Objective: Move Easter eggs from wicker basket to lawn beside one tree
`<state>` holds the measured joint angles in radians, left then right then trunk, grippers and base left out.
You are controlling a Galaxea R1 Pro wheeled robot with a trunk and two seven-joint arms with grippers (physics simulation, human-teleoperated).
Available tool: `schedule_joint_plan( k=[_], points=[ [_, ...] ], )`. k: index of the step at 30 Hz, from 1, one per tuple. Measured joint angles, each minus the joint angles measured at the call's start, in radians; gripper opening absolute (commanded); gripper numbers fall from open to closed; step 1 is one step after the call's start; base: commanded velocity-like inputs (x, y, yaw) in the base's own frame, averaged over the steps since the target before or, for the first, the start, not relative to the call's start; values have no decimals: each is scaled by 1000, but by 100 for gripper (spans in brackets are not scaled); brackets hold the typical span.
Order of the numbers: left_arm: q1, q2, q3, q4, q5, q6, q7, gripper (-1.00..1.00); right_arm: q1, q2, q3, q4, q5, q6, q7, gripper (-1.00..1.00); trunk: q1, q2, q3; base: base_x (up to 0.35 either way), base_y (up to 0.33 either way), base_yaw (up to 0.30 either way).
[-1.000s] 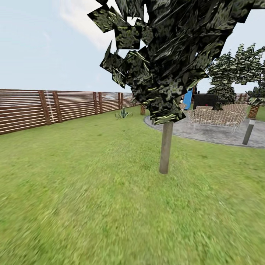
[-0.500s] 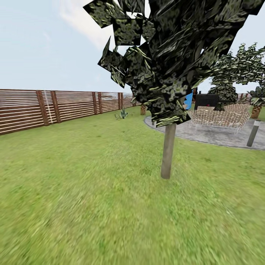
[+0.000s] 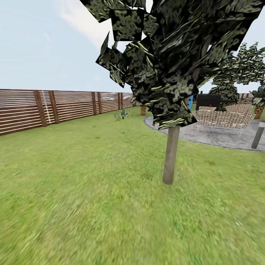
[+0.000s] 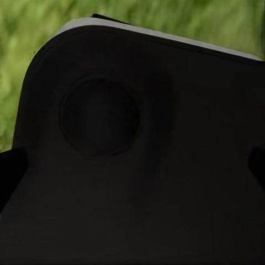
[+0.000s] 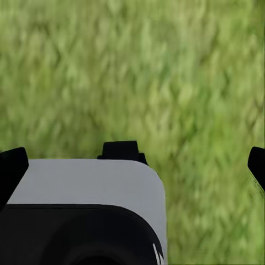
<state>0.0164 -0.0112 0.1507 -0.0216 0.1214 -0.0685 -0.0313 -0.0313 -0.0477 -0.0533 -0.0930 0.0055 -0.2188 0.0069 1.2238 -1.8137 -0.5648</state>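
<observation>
In the head view the slatted brown fence runs along the left edge of the garden, bounding a wide stretch of lawn that lies bare and open from the fence across to the middle. A small spiky plant sits far back near the fence line. Right of centre stands the tree, its thin pale trunk upright in the grass under a jagged dark crown. Behind it to the right lies a grey paved patio with wicker furniture and a black grill; a grey post stands at the right edge.

In the left wrist view a black robot body part blocks most of the frame, with grass along its far rim. In the right wrist view the lawn spreads beyond a grey-and-black robot part; dark fingertips sit at both side edges, well apart, nothing between them. Whether the left gripper is spread or closed I cannot tell.
</observation>
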Motion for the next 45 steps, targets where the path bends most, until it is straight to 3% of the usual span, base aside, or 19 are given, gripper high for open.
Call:
schedule_joint_plan(
  k=[12,30,45],
  points=[
    [0,1,-1,0,0,-2,-9,100,0,0,0,0,0,0,0,100,0,0,0,333,82,66],
    [0,1,-2,0,0,0,-23,100,0,0,1,0,0,0,0,100,0,0,0,333,91,250],
    [0,2,-2,0,0,-1,-25,100,0,2,0,0,0,0,0,100,0,0,0,332,112,34]
  ],
)
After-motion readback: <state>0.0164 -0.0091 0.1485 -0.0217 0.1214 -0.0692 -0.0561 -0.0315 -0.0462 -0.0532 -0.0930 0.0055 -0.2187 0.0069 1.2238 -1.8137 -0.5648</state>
